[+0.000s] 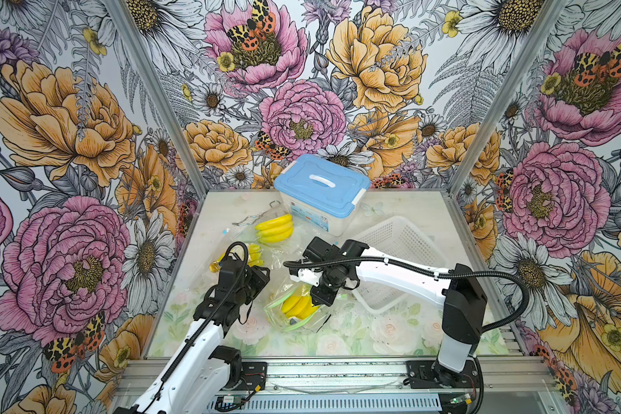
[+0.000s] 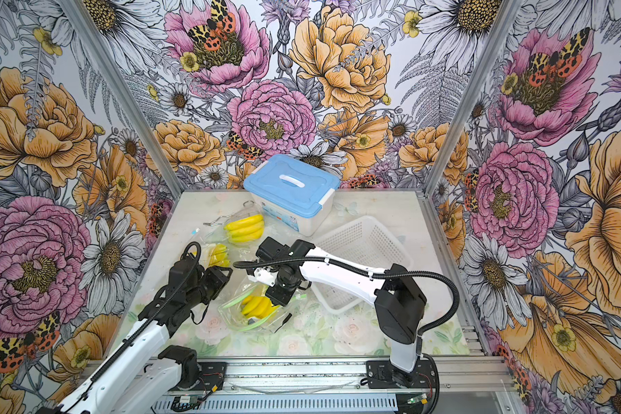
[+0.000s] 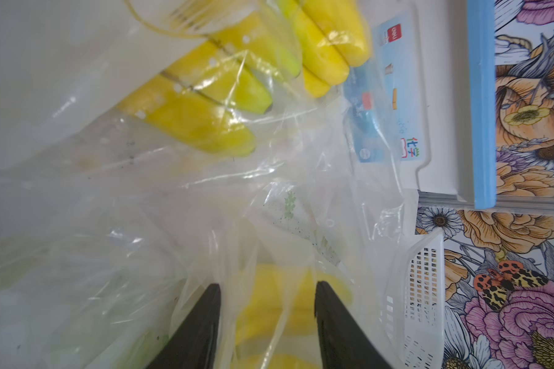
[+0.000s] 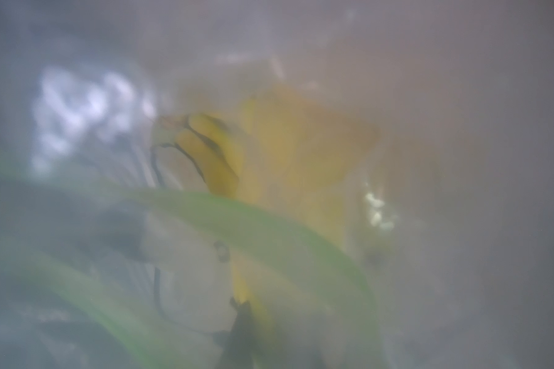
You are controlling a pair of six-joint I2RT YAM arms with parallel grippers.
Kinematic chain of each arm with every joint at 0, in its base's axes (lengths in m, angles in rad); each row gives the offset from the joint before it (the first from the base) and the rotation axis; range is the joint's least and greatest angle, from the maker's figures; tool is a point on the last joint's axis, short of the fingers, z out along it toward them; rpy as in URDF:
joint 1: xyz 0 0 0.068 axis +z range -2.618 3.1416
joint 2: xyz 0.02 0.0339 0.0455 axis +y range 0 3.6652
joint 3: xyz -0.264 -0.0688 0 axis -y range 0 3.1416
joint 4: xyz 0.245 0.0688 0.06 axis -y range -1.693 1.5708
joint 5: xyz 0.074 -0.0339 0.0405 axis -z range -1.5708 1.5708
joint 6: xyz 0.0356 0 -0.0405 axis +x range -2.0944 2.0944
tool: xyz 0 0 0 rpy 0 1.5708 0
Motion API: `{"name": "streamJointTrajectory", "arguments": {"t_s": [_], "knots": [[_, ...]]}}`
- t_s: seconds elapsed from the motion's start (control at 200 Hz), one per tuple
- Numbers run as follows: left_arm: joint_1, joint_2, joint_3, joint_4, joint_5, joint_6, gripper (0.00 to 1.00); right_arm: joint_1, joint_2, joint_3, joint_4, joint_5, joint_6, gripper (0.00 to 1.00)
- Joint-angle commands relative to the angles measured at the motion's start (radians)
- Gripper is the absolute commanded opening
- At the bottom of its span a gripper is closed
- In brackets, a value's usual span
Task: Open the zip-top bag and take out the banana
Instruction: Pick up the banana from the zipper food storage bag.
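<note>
Plastic film around the tools looks thin, slack and slippery. The clear zip-top bag with a green zip rim [image 1: 302,324] should crumple rather than push, so the stiffer rim is the place to pinch. The yellow banana bunch [image 1: 296,304] inside looks light, smooth and firm; grasp it across the middle.

Tool state: on the left gripper [image 3: 267,287] the black fingers [image 3: 205,319] stand moderately apart. Film and a blurred yellow shape lie between them, and nothing is clamped. The right gripper [image 1: 321,297] points nose-down at the bag's rim, at the bunch's 2 o'clock. Its jaws are hidden and the wrist lens is fogged by film, so I cannot tell the gap; it is probably pinching the rim.

The bag lies toward 6 o'clock on the floral table [image 1: 373,340], its mouth gaping. Outward from there, the white mesh basket [image 1: 402,251] is at 3 o'clock and the blue-lidded plastic box [image 1: 319,186] at 12.
</note>
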Motion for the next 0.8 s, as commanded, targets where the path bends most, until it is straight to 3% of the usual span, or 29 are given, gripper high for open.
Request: {"name": "streamJointTrajectory", "arguments": {"t_s": [0.0, 0.16, 0.275, 0.595, 0.795], "knots": [[0.059, -0.069, 0.133, -0.066, 0.1, 0.131, 0.6, -0.024, -0.064, 0.0, -0.02, 0.062, -0.019, 0.0], [0.053, -0.028, 0.2, -0.018, 0.338, 0.19, 0.67, -0.043, -0.062, 0.005, -0.019, 0.041, -0.026, 0.0], [-0.004, -0.023, 0.179, -0.015, 0.422, 0.217, 0.7, -0.052, -0.038, 0.034, -0.02, 0.023, -0.015, 0.0], [-0.14, -0.048, 0.093, 0.02, 0.523, 0.21, 0.72, -0.073, -0.029, 0.053, -0.022, -0.004, -0.017, 0.0], [-0.257, 0.025, 0.122, -0.002, 0.497, 0.272, 0.74, -0.079, -0.024, 0.056, -0.023, -0.004, -0.023, 0.0]]}}
